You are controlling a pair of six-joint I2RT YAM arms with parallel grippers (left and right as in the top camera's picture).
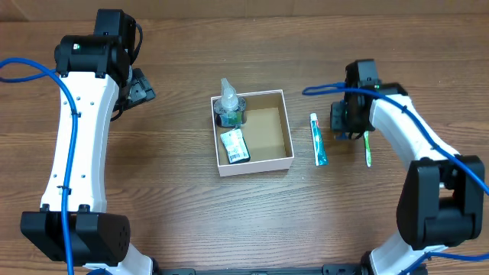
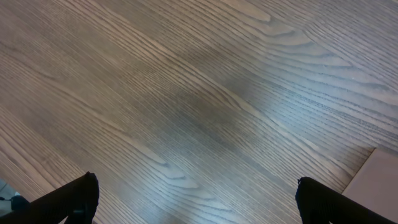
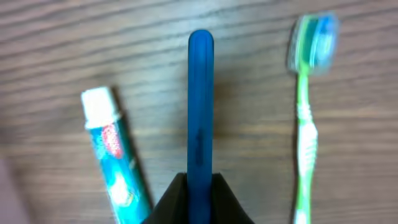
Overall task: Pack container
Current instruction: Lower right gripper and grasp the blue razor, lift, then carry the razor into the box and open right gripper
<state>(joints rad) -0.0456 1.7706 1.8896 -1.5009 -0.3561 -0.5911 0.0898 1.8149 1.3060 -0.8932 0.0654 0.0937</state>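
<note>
Right wrist view: my right end effector pinches a blue stick; toothpaste and a green toothbrush lie either side on the worktop. Left end effector spread wide, empty. Box mid-worktop, between my arms.

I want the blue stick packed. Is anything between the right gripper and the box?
Yes. The toothpaste tube lies flat on the table between the right gripper and the container. The gripper, holding the blue stick, could probably lift over it.

Brown wood-grain table (soft glare) fills everything.
</note>
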